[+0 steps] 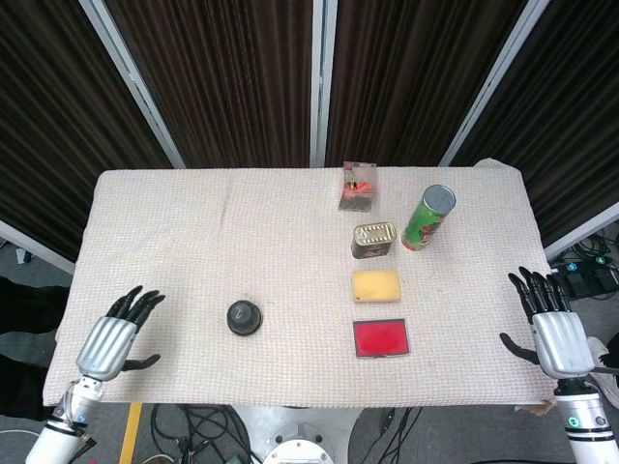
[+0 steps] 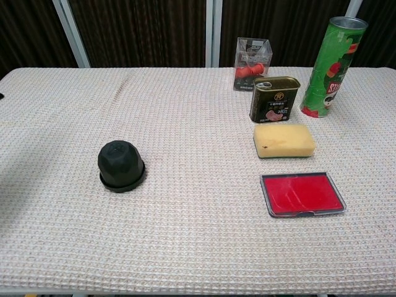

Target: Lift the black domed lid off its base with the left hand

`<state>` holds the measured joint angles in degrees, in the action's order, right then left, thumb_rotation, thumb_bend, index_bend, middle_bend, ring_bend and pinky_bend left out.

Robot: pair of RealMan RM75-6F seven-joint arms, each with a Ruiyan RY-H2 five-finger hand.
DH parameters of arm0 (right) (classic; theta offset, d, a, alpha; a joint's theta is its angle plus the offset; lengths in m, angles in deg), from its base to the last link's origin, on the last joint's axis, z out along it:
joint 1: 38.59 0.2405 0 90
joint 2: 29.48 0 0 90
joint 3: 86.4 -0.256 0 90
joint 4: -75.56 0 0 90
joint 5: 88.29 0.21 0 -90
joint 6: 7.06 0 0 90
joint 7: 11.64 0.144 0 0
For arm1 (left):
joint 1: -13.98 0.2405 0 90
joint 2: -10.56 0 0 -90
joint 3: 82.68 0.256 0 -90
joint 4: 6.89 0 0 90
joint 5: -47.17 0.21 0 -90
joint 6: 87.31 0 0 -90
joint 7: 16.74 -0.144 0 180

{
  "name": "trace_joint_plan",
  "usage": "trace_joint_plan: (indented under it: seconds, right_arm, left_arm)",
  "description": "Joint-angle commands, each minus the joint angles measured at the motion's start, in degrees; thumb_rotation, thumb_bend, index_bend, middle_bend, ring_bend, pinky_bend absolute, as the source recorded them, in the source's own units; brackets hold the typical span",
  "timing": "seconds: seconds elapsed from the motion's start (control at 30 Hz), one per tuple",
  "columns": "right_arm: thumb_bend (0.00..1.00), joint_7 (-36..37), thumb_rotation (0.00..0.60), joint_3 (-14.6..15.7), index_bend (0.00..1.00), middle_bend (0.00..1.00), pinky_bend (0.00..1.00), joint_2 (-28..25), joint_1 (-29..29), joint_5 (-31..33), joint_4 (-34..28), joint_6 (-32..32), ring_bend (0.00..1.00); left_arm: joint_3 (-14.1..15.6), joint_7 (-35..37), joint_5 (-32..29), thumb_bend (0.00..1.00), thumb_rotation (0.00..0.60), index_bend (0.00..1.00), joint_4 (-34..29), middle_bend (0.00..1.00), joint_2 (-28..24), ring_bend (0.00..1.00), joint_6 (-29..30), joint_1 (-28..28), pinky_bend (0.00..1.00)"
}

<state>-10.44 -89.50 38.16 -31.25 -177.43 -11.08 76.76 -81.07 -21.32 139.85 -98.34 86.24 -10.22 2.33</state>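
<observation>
Over the counter's (image 1: 193,222) near left edge, the left hand (image 1: 108,345) hovers with fingers spread, holding nothing.
To its right, well apart, the black domed lid (image 1: 243,317) sits on its base; far right of the lid, the right hand (image 1: 555,340) is spread too, off the counter's edge.

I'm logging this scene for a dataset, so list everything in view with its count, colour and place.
black domed lid: 1, black, on its base, left of centre
clear box: 1, transparent with red contents, far side
tin can: 1, dark green and gold, in front of the box
chip tube: 1, green, far right
sponge: 1, yellow, in front of the can
red tray: 1, red, nearest, right
tablecloth: 1, beige, covers the table
left hand: 1, open, over near left edge
right hand: 1, open, beyond right edge
</observation>
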Motion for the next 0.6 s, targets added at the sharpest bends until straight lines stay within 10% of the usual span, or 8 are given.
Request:
trace_joint_plan:
  seconds: [0.03, 0.6]
  right_arm:
    - [0.10, 0.0, 0.600, -0.1, 0.00, 0.02, 0.00, -0.1, 0.1, -0.2, 0.0, 0.1, 0.00]
    - [0.10, 0.4, 0.600, -0.2, 0.00, 0.02, 0.00, 1.0, 0.6, 2.2, 2.4, -2.3, 0.00]
  left_arm:
    - [-0.1, -0.1, 0.5, 0.02, 0.600, 0.12, 0.1, 0.10, 1.7, 0.00, -2.6, -2.0, 0.16]
    - [-2.5, 1.1, -1.0, 0.02, 0.600, 0.12, 4.2, 0.10, 11.1, 0.00, -12.3, -10.8, 0.16]
